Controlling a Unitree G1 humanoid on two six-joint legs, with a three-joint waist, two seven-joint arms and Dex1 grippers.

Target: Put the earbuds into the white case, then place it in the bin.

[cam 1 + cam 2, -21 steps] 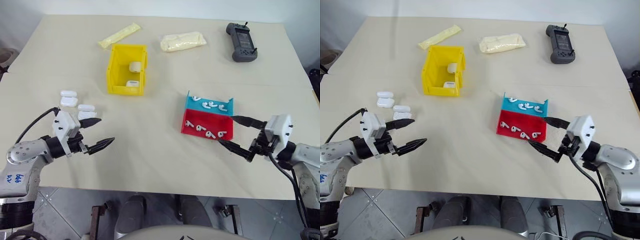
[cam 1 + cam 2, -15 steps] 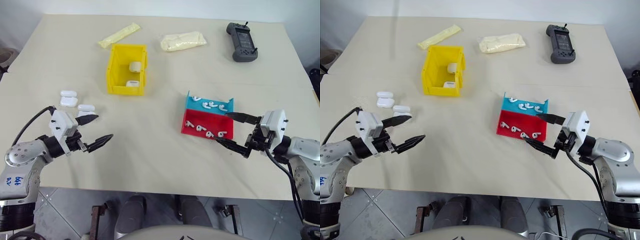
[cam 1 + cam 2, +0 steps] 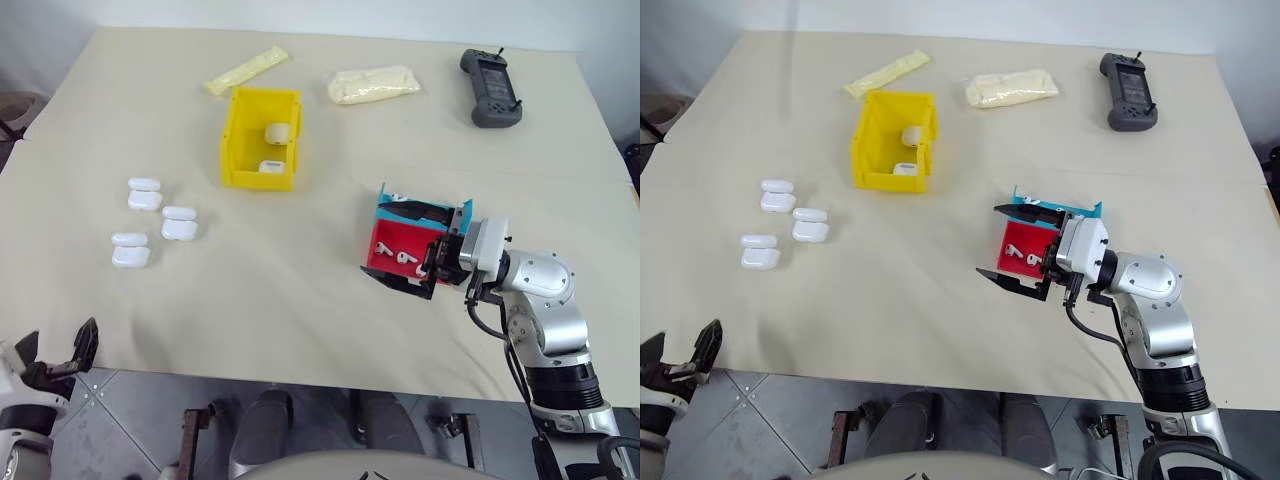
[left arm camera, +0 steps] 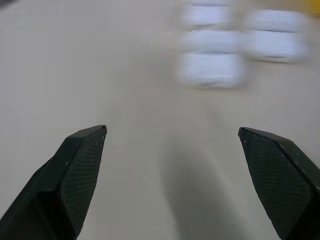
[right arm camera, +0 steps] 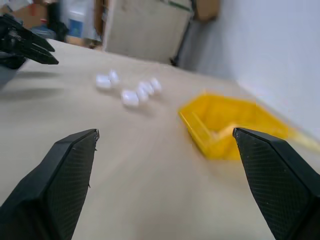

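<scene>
The yellow bin (image 3: 260, 138) stands left of the table's middle with two white cases (image 3: 275, 133) inside. More white cases (image 3: 180, 222) lie in a loose group on the left; they show blurred as cases (image 4: 212, 67) ahead of my left fingers. Small white earbuds (image 3: 400, 256) lie in the red tray (image 3: 380, 250). My right gripper (image 3: 375, 238) hovers open over the trays, pointing left, one finger across the blue tray (image 3: 388, 213), the other past the red tray's near edge. My left gripper (image 3: 55, 345) is open, low, beyond the table's front-left edge. The right wrist view faces the bin (image 5: 235, 125).
A grey handheld controller (image 3: 490, 88) lies at the far right. A cream bag (image 3: 373, 85) and a long pale packet (image 3: 245, 70) lie behind the bin. Bare tabletop (image 3: 280, 270) stretches between the cases and the trays.
My left gripper has drawn back from the cases to beyond the table's front-left edge, uncovering one more case. My right gripper has swung left, over the trays. Both stayed open.
</scene>
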